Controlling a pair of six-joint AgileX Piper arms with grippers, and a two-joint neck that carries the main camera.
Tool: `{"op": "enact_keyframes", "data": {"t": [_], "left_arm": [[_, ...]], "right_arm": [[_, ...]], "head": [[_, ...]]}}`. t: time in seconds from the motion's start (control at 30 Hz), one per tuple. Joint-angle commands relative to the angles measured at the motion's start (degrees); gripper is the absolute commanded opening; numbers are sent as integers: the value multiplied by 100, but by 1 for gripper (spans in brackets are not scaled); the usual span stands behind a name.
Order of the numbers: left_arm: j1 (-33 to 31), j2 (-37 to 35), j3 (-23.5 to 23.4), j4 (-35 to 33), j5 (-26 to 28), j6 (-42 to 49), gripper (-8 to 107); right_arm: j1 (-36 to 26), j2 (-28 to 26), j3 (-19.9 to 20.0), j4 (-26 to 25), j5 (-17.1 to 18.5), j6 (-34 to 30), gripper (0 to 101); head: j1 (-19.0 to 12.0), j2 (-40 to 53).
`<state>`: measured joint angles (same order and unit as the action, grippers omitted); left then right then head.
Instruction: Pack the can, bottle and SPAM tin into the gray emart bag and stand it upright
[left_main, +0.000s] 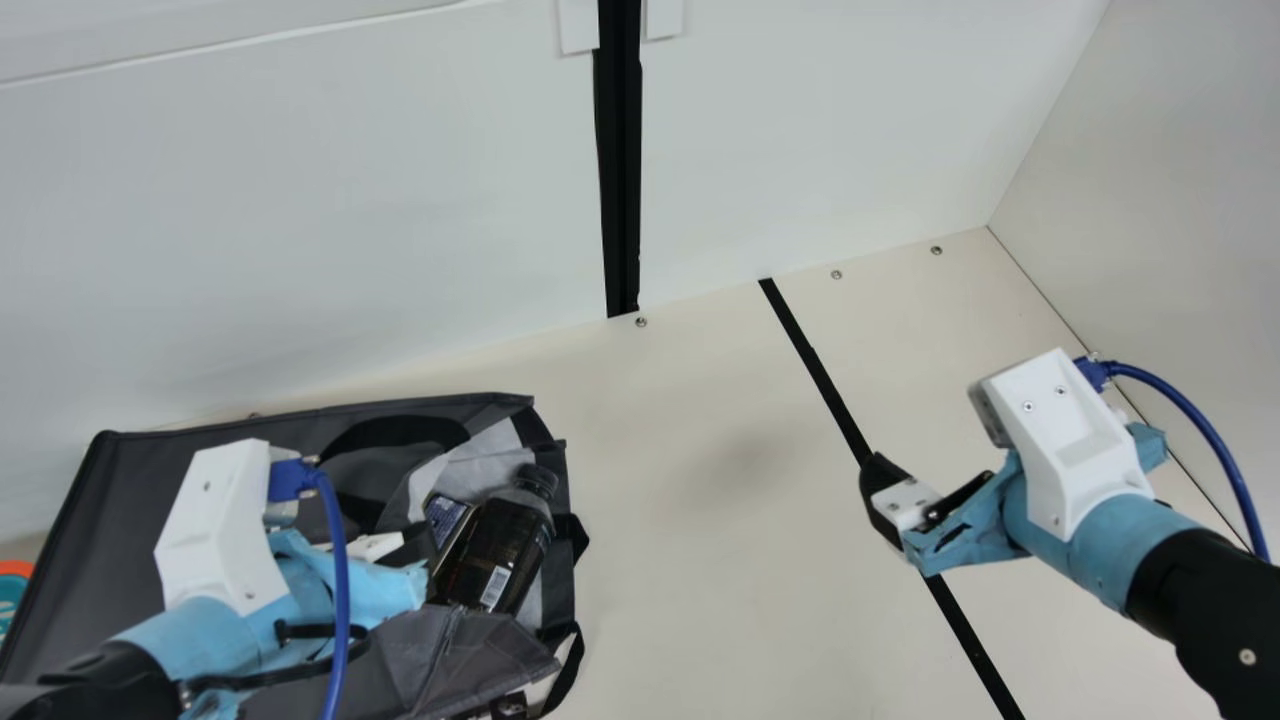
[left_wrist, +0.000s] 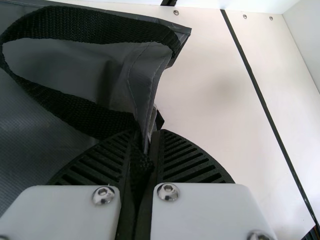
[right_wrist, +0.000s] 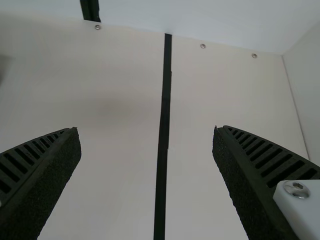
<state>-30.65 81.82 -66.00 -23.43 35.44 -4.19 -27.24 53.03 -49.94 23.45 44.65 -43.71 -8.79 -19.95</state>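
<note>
White walls (left_main: 300, 200) rise along the far side and the right side of a cream desk (left_main: 700, 480). On the desk's left part lies the gray emart bag (left_main: 140, 480), down on its side rather than upright, its mouth toward the right and its pale lining (left_main: 485, 450) showing.

Two arms sleeved partly in light blue come in from the near side, each with a blue cable (left_main: 1195, 400). The left hand (left_main: 418, 548) is over the bag, beside the bottle. In the left wrist view, its fingers are pressed in on the bag's gray edge and black webbing, clamping them. The right hand (left_main: 882, 500) hangs over the desk's right part, well apart from the bag; in the right wrist view its fingers stand wide apart with nothing between them.

A thin black line (left_main: 815, 365) runs across the desk from far to near, passing beneath the right hand. A black carrying handle (left_wrist: 100, 25) loops over the bag's side.

In the bag's mouth, the dark bottle (left_main: 505, 545) lies tilted, its black cap toward the far right and a small white label near its base. Just left of it is a dark blue container (left_main: 445, 518), partly hidden; I cannot tell which item it is.
</note>
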Motion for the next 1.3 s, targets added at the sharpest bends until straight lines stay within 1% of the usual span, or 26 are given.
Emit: {"op": "enact_keyframes", "data": {"t": [0.0, 0.17, 0.5, 0.93, 1.27], "left_arm": [[0, 0, 0, 0, 0, 0, -8], [0, 0, 0, 0, 0, 0, -8], [0, 0, 0, 0, 0, 0, -8], [0, 0, 0, 0, 0, 0, -8], [0, 0, 0, 0, 0, 0, -8]], "right_arm": [[-68, -33, -33, -194, 38, 144, 95], [-210, -104, -148, -570, 219, 489, 95], [-459, -193, -471, -1123, 781, 1052, 95], [-797, -599, -883, -1786, 1665, 1696, 95], [-719, -877, -1247, -2324, 2346, 2389, 95]], "head": [[-121, -5], [-121, -5], [-121, -5], [-121, -5], [-121, -5]]}}
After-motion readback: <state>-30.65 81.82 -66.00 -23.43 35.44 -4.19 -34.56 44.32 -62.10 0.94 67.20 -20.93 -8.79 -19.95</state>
